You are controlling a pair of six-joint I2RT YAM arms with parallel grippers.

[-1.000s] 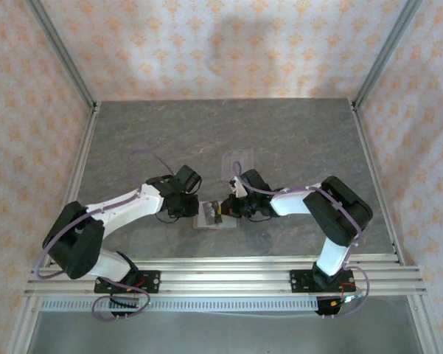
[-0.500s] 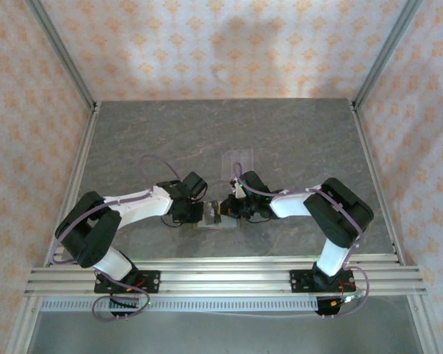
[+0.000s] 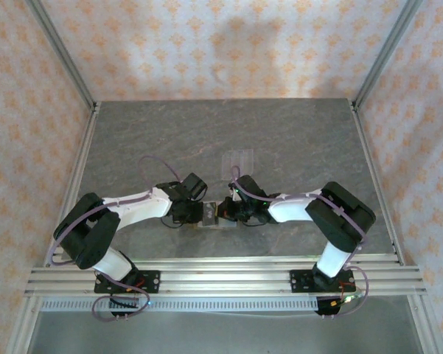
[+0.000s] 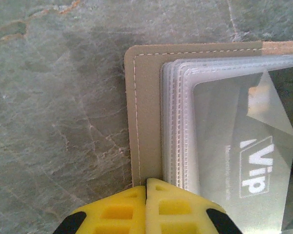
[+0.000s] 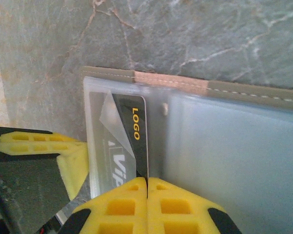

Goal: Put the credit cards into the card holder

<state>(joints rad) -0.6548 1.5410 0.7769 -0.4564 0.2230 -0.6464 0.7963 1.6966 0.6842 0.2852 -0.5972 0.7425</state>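
The left gripper [image 4: 146, 181] has just clenched shut at the left edge of the open card holder [image 4: 146, 122], mid-table, likely steadying it. The right gripper [image 5: 147, 180], also shut, presses a dark credit card [image 5: 131, 131] partway into a sleeve.

Left wrist: card holder [image 4: 144, 112] runs off frame right and bottom. Right wrist: credit card [image 5: 135, 122] lower end hidden behind right hand [image 5: 147, 183].
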